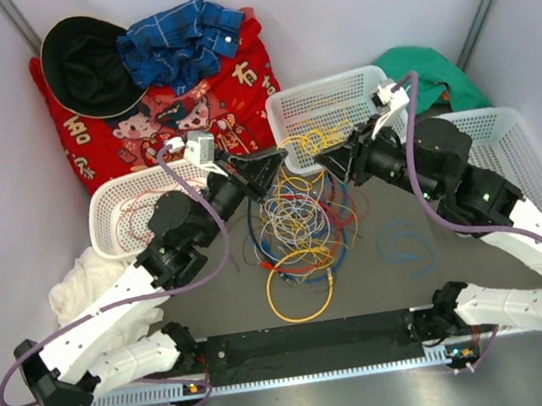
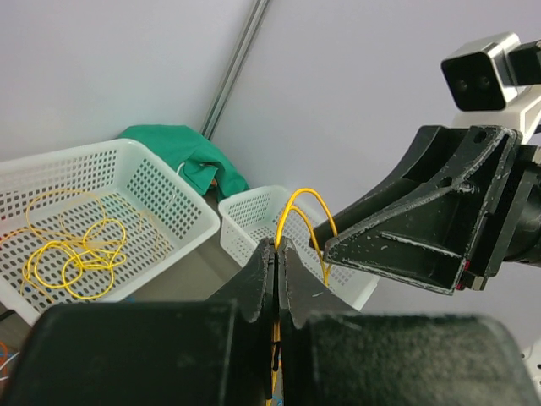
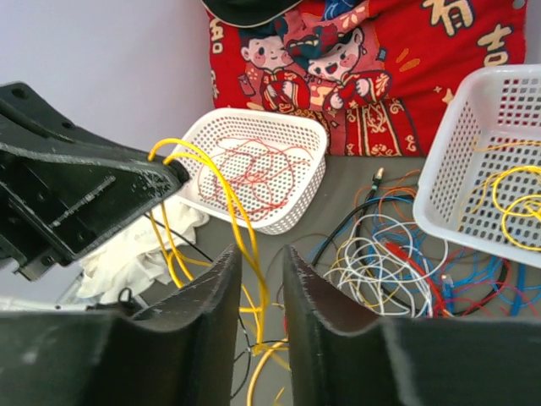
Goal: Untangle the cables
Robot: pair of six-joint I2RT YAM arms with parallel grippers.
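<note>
My left claw point(image 2: 276, 247) pinches the yellow cable point(image 2: 303, 194) above the pile point(image 1: 299, 221); right claw point(image 3: 262, 258) is closing on it. I'd grip too, then part slowly.

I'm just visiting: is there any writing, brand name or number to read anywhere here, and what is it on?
"有", then what looks like "吉": gold Chinese characters on the right side of the red printed cloth with a cartoon couple.
More gold characters at that cloth's left edge: too creased to read.
White perforated plastic baskets, thin coloured cables, robot arms: no legible writing.
</note>
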